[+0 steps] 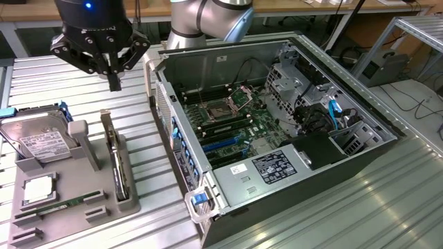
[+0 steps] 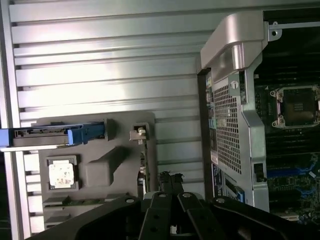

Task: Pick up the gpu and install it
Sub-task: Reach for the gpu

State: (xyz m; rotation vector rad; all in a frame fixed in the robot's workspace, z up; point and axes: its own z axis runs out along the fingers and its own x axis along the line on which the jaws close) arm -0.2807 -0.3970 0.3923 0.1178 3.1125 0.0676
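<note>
The gpu [image 1: 116, 166] stands on its long edge in a narrow slot of the gray holder [image 1: 83, 171], on the holder's side nearest the computer case [image 1: 229, 46]. This upright seating presents the card's top edge to a grasp from above and probably keeps its board faces clear of contact. Its silver end bracket [image 2: 139, 133] sits at the holder's end nearest the gripper. The holder also carries the hard drive [image 1: 41, 140], which is propped on edge at the side away from the case, as well as a processor [image 1: 38, 189] lying flat in its own recess and a green memory stick [image 1: 59, 204] standing on its long edge in slotted blocks. The case lies on its side just beside the holder with its panel off, so the motherboard [image 1: 235, 124] faces upward for insertion from above. The gripper [image 1: 115, 85] hangs above the ribbed table [image 1: 41, 78], just past the holder's bracket end and near the corner of the case. Its fingers point straight down and are pressed together with nothing between them. The arm reaches in from behind the case. The card is not yet grasped.
</note>
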